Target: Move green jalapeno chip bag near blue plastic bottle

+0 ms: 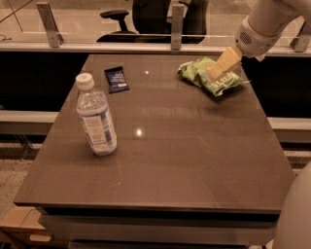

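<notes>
Foil chip bag, crinkled and light green, lies at the far right of the dark brown bench. The tan end effector rests on its top; it is open. A tall clear plastic bottle with a white cap stands well apart, near left.

Dim amber light glints off table; tool back-right.

1 table, dark brown, glossy top, two small spots of reflected light. Behind it, 1 pale rail carrying glass panels between metal posts. 1 black office chair beyond the glass. Dark panels below the rail. At left, 1 light ledge and speckled floor. My gripper hangs over the table's far right corner.
</notes>
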`<state>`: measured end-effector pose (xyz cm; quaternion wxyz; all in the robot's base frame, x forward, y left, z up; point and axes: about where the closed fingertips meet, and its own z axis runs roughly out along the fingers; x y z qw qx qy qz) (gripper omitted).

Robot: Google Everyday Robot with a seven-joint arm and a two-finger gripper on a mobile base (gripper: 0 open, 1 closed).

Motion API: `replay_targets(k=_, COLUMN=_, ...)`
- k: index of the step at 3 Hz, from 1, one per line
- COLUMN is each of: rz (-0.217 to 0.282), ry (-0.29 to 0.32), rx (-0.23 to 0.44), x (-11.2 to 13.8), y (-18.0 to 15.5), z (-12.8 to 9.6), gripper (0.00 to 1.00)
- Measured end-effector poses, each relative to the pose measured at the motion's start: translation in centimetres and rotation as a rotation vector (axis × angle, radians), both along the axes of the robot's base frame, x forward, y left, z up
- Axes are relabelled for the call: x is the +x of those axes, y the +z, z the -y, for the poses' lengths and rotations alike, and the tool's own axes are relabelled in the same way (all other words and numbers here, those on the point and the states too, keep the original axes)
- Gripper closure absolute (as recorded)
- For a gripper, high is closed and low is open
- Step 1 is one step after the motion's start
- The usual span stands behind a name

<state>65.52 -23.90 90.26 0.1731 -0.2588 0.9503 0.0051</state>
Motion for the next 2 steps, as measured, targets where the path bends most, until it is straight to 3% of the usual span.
replay_targets(k=1, rz=-0.055, ry=-0.176, rx=0.021, x=2.1, y=-2.9, z=0.5, gripper=0.0)
replay_targets(k=2, rz=-0.078, ry=-0.25, rx=0.014, x=4.3, y=-4.8, z=0.2, gripper=0.0)
